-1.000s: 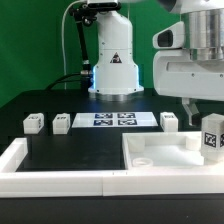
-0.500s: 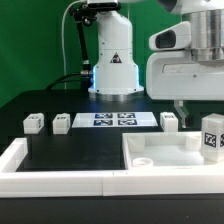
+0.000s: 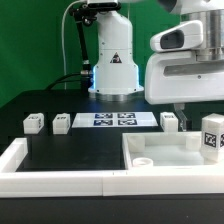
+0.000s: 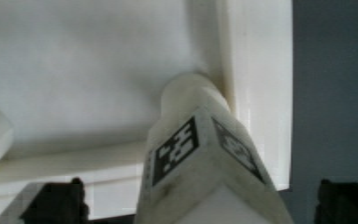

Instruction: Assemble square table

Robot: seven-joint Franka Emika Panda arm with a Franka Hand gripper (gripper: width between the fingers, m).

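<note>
On the exterior view's right, the square tabletop [image 3: 170,162] lies flat, tucked into the corner of the white rail [image 3: 55,172]. One tagged leg [image 3: 211,136] stands upright at its near right corner. The gripper [image 4: 202,202] straddles that leg with its jaws spread wide, gaps on both sides, gripping nothing. Three spare legs [image 3: 62,122] sit beside the marker board [image 3: 113,119].

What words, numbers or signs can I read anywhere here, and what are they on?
No words or numbers are readable anywhere.
Dark triangle sign on the arm's base: whatever is inside it is too small to read.
Black-and-white square tags on the marker board, on the small leg blocks and on the upright leg: coded patterns, not letters.
</note>
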